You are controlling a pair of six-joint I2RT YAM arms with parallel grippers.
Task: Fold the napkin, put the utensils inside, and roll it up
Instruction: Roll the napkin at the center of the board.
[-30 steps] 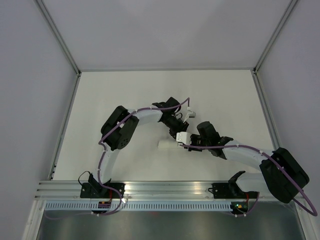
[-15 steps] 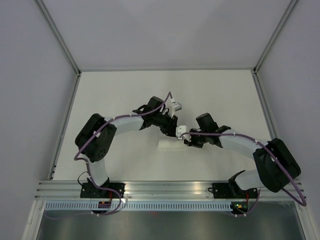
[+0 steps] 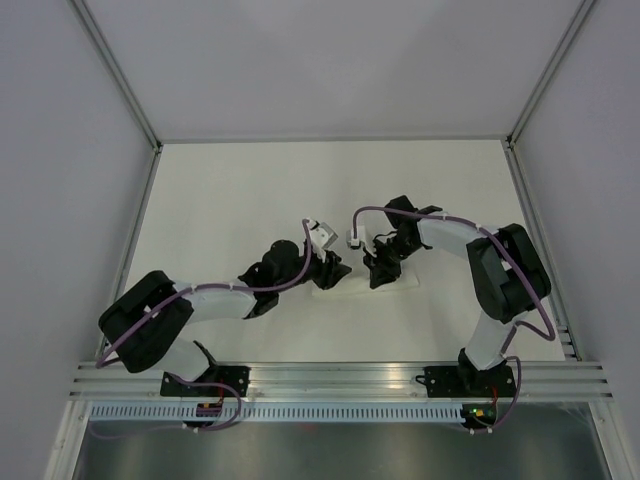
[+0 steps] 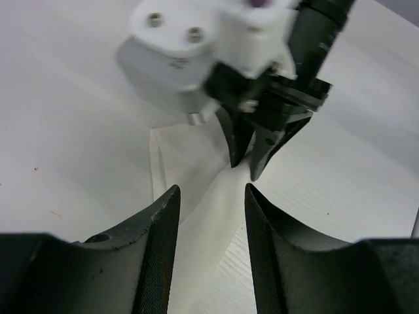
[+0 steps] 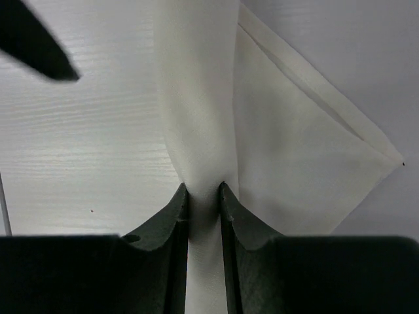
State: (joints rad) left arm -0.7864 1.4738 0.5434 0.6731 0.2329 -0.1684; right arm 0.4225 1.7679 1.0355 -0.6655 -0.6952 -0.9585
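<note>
Napkin (image 5: 294, 144) lies as narrow strip at mid bench (image 3: 220, 200), right pincer (image 5: 203, 193) nipped tight on its raised fold, left pincer (image 4: 209, 191) half-wide well above it, not gripping; suggest left come down and close squarely while right holds cloth taut.

No readable text, labels, brands, numbers or signs in any view.

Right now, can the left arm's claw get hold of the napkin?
Not yet, it's too high. The left claw is open with the napkin lying well below its fingers, nothing blocking it. The right claw pinches the same cloth just ahead, so it's a tight spot.
</note>
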